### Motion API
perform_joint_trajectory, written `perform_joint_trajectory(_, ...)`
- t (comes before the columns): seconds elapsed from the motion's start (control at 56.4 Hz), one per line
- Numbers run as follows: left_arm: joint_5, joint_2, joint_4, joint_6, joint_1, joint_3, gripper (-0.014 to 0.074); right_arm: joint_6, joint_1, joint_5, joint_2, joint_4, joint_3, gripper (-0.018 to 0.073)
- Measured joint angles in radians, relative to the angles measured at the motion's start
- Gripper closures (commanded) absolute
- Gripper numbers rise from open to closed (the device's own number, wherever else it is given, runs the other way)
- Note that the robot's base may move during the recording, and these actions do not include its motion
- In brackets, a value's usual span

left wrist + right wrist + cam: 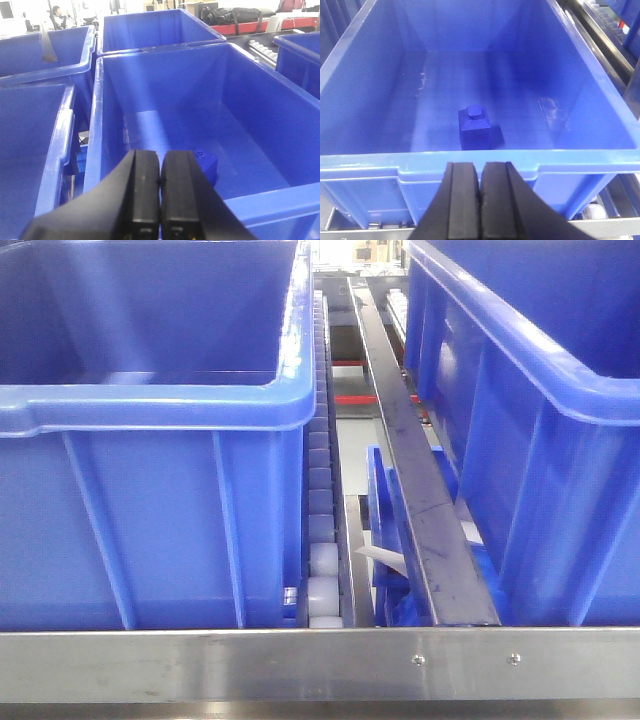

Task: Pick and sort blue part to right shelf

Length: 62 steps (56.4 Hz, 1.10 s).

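A small blue part with a round knob on top stands on the floor of a large blue bin in the right wrist view. My right gripper is shut and empty, just outside that bin's near rim. In the left wrist view my left gripper is also shut with nothing in it. It hangs over the near wall of a blue bin, where a blue part lies just right of the fingertips. The right shelf shows its steel front rail and white rollers. Neither gripper appears in the front view.
Two big blue bins stand on the shelf, with a dark metal divider rail between them. More blue bins sit left of and behind the one under the left gripper. A person is far off.
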Motion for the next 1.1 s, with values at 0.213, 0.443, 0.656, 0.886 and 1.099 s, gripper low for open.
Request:
perform_joint_trajectory(0.213, 0.0, 0.0, 0.0, 0.0, 0.0, 0.0, 0.0472, 0.0, 0.0, 0.0, 0.0, 0.0, 0.0, 0.0528)
perform_joint_trajectory(0.443, -0.092, -0.003, -0.103, 0.028, 0.135, 0.081, 0.0472, 0.0, 0.0, 0.0, 0.0, 0.0, 0.0, 0.0528)
perform_joint_trajectory(0.656, -0.284, -0.003, -0.186, 0.053, 0.283, 0.3, 0.0472, 0.0, 0.0, -0.002, 0.0, 0.002, 0.0, 0.0528)
perform_joint_trajectory(0.886, -0.473, -0.003, -0.192, 0.053, 0.278, 0.484, 0.0472, 0.0, 0.0, -0.002, 0.0, 0.002, 0.0, 0.0528)
perform_joint_trajectory(1.099, -0.539, -0.003, -0.192, 0.053, 0.238, 0.486, 0.0472, 0.0, 0.0, -0.002, 0.0, 0.002, 0.0, 0.0528)
